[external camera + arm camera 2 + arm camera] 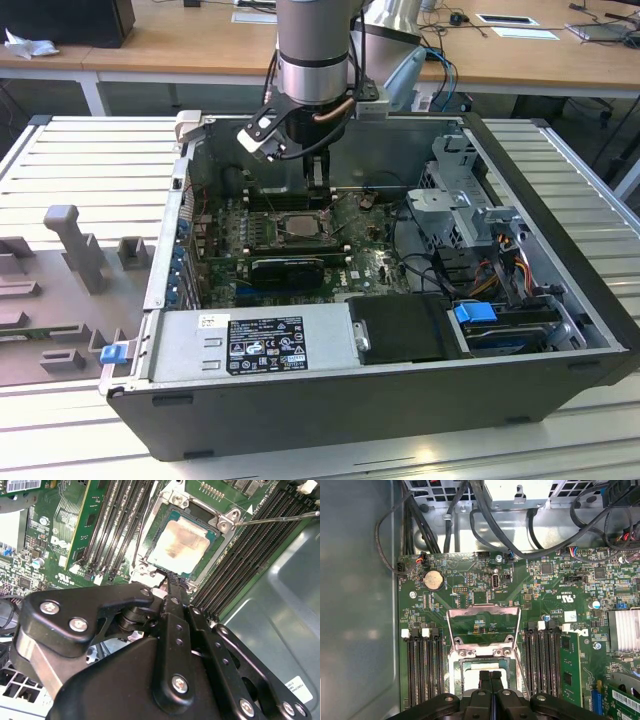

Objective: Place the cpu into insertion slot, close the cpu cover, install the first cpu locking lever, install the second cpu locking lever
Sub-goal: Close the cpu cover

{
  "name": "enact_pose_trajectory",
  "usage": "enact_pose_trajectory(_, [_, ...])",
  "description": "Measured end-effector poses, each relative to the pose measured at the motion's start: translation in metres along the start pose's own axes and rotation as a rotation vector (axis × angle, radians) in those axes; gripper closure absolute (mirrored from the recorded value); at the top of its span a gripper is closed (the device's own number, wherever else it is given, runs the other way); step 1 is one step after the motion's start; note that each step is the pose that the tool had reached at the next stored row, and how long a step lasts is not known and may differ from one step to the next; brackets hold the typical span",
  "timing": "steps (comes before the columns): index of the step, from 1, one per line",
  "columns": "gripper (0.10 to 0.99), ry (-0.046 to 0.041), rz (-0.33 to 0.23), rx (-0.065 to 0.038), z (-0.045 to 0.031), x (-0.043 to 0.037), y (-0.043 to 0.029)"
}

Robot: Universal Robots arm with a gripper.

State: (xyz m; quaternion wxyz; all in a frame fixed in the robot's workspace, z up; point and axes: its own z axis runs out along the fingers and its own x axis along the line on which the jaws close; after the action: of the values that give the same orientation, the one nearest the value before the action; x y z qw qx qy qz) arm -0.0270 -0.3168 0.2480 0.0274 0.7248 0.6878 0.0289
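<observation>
Inside the open computer case, the cpu (177, 545) lies flat, metal top upward, in the insertion slot (161, 510). The cpu cover (482, 609) stands tilted open, and the end effector (490, 675), closed and empty, hangs at the slot's edge.

The exterior view looks down from a raised, distant spot onto the whole open computer case (400, 400) on the slatted surface (90, 150). Both wrist views ride close above the motherboard (470, 585), looking past the gripper (490, 676): the first straight down, the second aslant. All three share the insertion slot (297, 226).
</observation>
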Motion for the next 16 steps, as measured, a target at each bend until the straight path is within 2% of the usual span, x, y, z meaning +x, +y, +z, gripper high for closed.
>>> enact_pose_trajectory(16, [0.98,0.0,0.0,0.0,-0.0012,0.0,0.0001])
